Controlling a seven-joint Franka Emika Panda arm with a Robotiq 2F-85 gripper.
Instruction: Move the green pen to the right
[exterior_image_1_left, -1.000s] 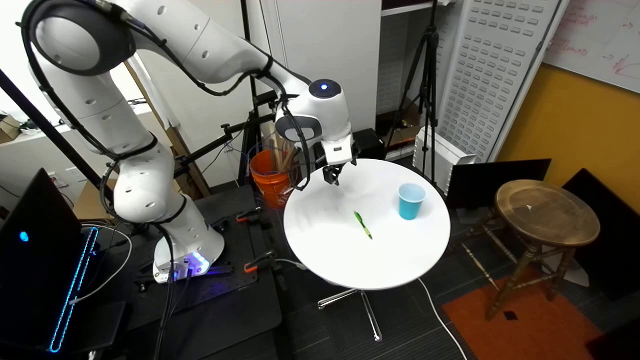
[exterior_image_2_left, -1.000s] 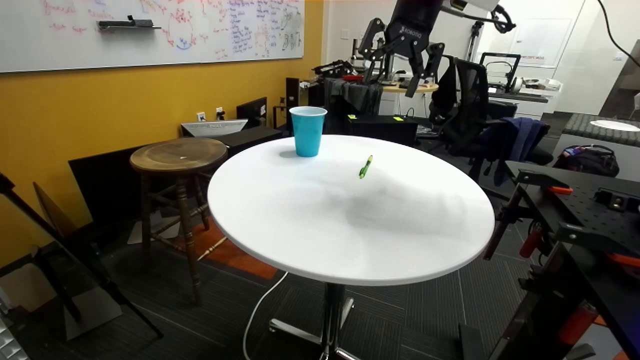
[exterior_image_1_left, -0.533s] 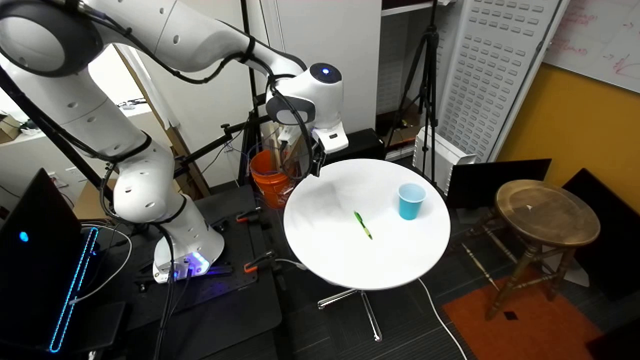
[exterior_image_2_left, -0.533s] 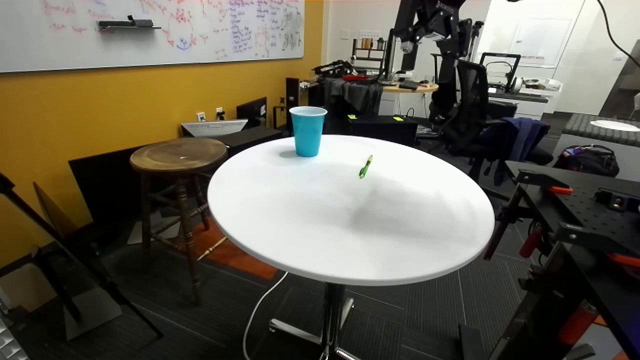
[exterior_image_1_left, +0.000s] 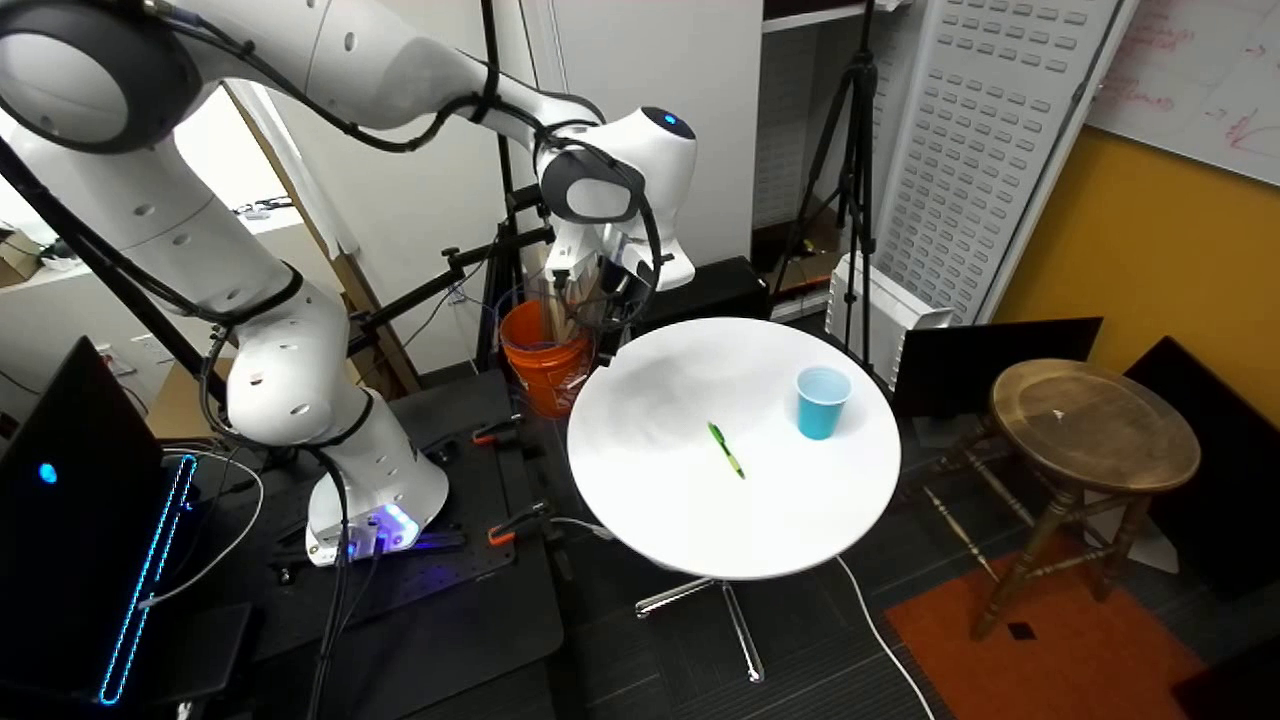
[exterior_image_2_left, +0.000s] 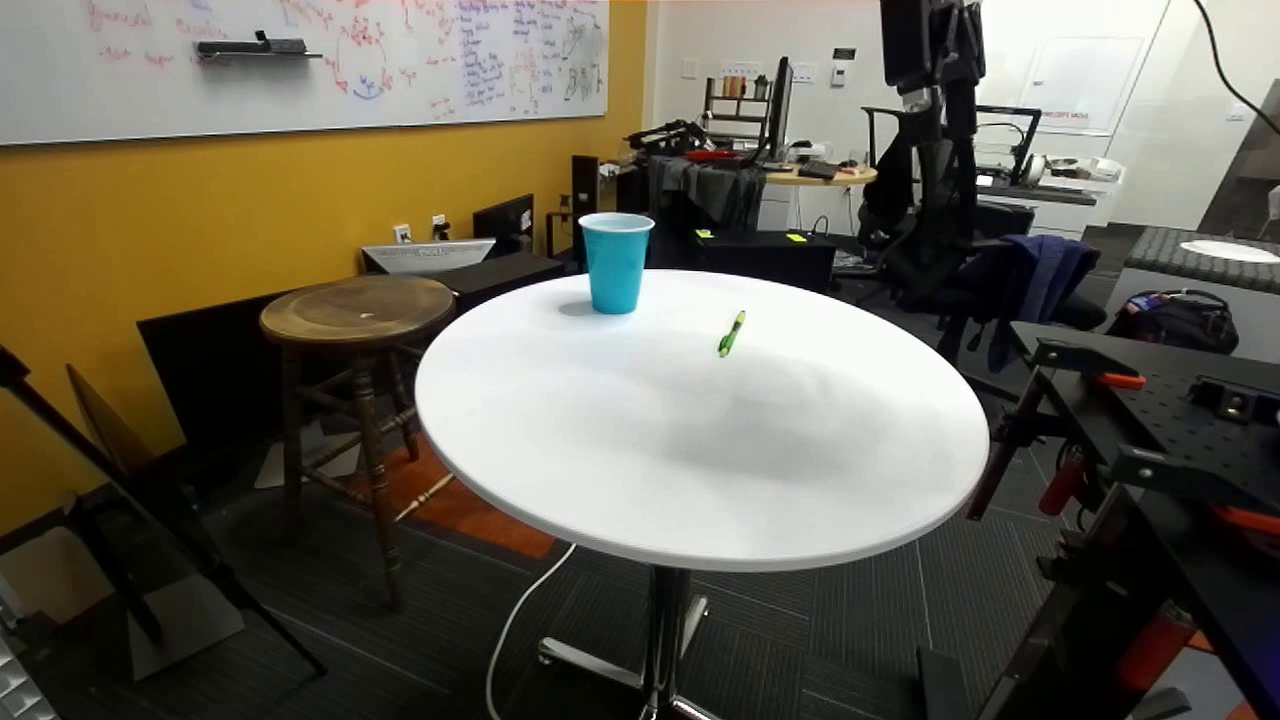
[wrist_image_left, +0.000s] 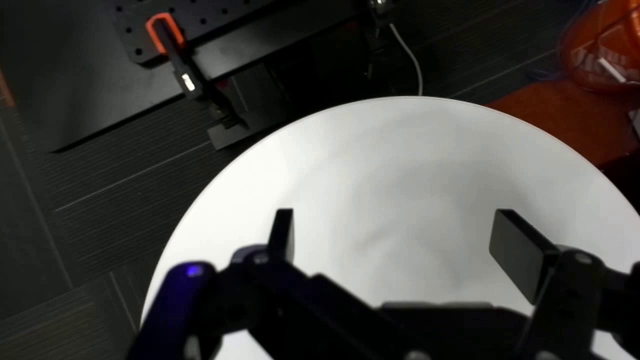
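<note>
The green pen (exterior_image_1_left: 726, 450) lies flat on the round white table (exterior_image_1_left: 660, 490). It also shows in an exterior view (exterior_image_2_left: 732, 334), apart from the blue cup (exterior_image_2_left: 616, 265). The cup stands upright near the table's edge and shows in an exterior view (exterior_image_1_left: 820, 408) too. My gripper (wrist_image_left: 400, 245) is open, with its two fingers wide apart and only the white tabletop (wrist_image_left: 360, 150) seen between them. It is held above the table's edge on the robot's side, well away from the pen. The pen and cup are out of the wrist view. In both exterior views the fingertips are hard to make out.
A wooden stool (exterior_image_1_left: 1095, 425) stands beyond the table. An orange bucket (exterior_image_1_left: 540, 375) stands on the floor beside the table. The black robot bench (exterior_image_1_left: 450, 600) carries clamps with orange parts (wrist_image_left: 165, 32). A tripod (exterior_image_1_left: 855, 180) and an office chair (exterior_image_2_left: 945, 200) stand around.
My arm has drawn back towards its base, and the gripper has risen and turned. In an exterior view it has moved right, away from above the table. The pen and cup have not moved.
</note>
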